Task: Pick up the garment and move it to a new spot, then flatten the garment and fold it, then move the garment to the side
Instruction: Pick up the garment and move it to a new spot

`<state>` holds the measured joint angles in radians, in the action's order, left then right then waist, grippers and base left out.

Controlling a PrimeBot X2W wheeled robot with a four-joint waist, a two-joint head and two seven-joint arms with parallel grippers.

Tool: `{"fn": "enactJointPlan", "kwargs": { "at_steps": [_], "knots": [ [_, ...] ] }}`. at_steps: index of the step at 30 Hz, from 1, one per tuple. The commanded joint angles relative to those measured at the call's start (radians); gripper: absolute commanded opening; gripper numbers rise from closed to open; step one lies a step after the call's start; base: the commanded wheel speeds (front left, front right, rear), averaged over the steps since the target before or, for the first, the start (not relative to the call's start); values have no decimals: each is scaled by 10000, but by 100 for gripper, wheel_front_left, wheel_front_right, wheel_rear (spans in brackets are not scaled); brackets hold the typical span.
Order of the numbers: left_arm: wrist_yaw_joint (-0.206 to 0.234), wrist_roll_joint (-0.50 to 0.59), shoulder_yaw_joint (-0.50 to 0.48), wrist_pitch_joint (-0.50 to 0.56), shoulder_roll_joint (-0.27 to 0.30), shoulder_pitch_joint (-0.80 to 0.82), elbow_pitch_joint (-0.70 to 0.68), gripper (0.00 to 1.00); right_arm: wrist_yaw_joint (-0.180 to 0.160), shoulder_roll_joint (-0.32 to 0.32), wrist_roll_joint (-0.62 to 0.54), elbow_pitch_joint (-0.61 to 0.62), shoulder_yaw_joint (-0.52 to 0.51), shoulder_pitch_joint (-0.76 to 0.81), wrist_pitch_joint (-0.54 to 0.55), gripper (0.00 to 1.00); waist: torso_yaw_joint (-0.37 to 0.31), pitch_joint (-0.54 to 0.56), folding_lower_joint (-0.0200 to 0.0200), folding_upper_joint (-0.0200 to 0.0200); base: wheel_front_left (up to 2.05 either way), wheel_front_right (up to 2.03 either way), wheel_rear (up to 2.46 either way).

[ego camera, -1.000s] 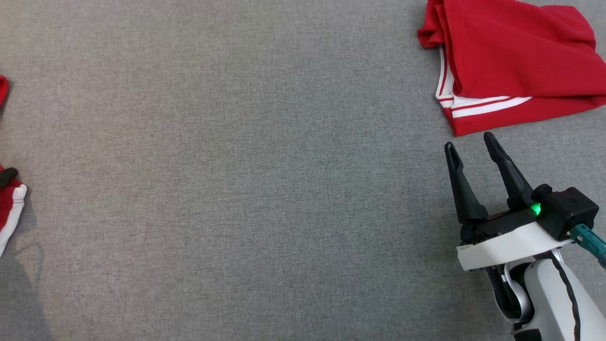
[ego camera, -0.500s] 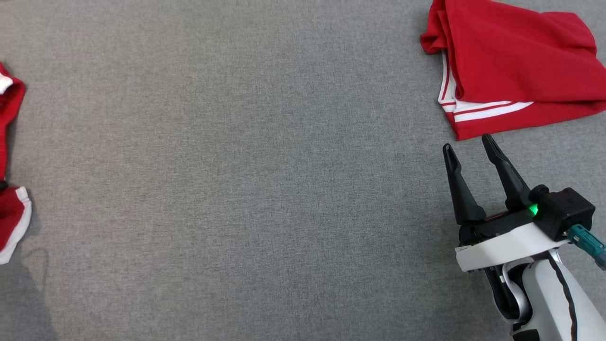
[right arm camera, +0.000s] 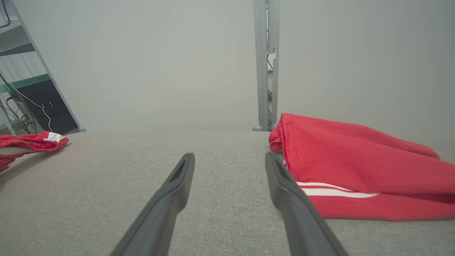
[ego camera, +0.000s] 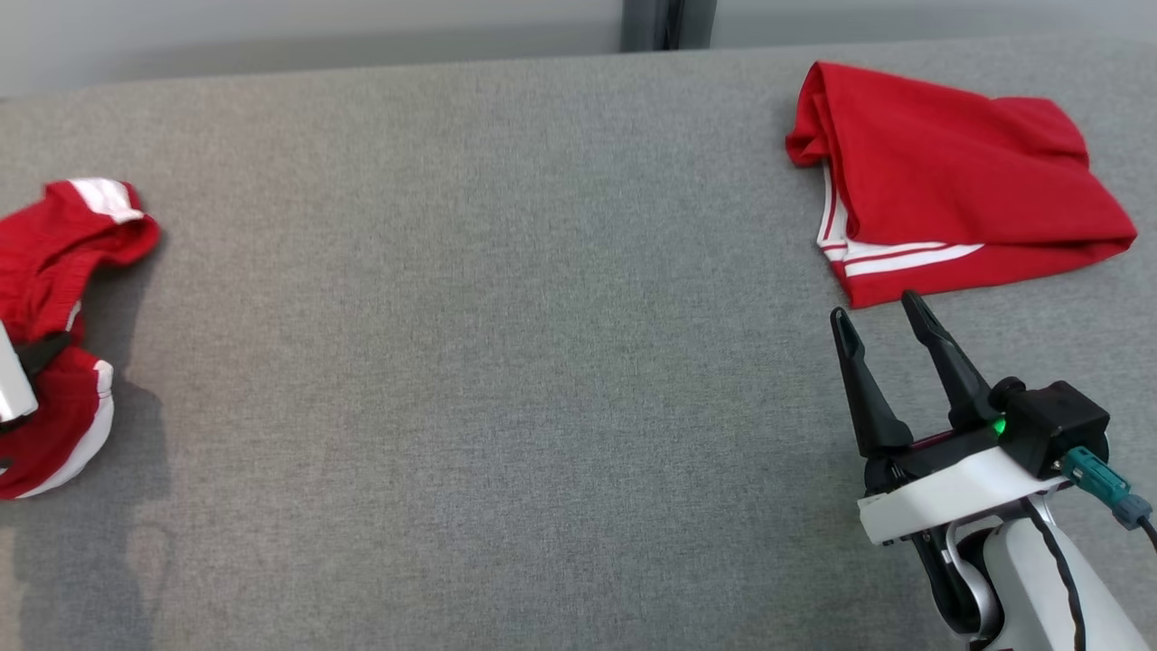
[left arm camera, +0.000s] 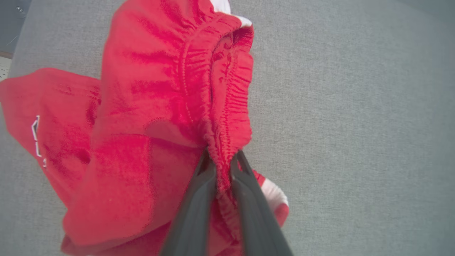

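Bench (ego camera: 506, 316): crumpled garment (ego camera: 54, 262) at far left edge, its gathered band between the fingers of the left pincer (left arm camera: 222, 160). Folded garment (ego camera: 949, 190) lies flat at far right, toward the back. Right pincer (ego camera: 873, 306) sits just before its near left corner, tips pointing at it; contact unclear. Post (ego camera: 667, 25) stands behind the bench's back edge, right of centre.
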<state>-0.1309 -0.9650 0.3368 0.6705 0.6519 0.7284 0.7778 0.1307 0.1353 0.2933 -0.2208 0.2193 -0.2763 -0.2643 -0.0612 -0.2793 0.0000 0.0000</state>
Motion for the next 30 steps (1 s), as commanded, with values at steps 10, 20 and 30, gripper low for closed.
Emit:
{"fn": "enactJointPlan", "kwargs": {
  "at_steps": [10, 20, 30],
  "knots": [
    [8, -485, 803, 551, -58, -737, -2029, 0, 3, -141, 278, -287, -98, 602, 0, 100, -356, 1538, 0, 0, 0, 0, 0],
    [373, -556, 1233, 191, -1410, -1163, -4135, 0, 3, -105, 269, -242, -494, 796, 0, 100, -943, 1906, 0, 0, 0, 0, 0],
    [691, -20, 2228, -938, -3673, -1123, -3966, 0, 3, 104, 222, -208, -628, 746, 0, 100, -1382, 1804, 0, 0, 0, 0, 0]
  ]
}}
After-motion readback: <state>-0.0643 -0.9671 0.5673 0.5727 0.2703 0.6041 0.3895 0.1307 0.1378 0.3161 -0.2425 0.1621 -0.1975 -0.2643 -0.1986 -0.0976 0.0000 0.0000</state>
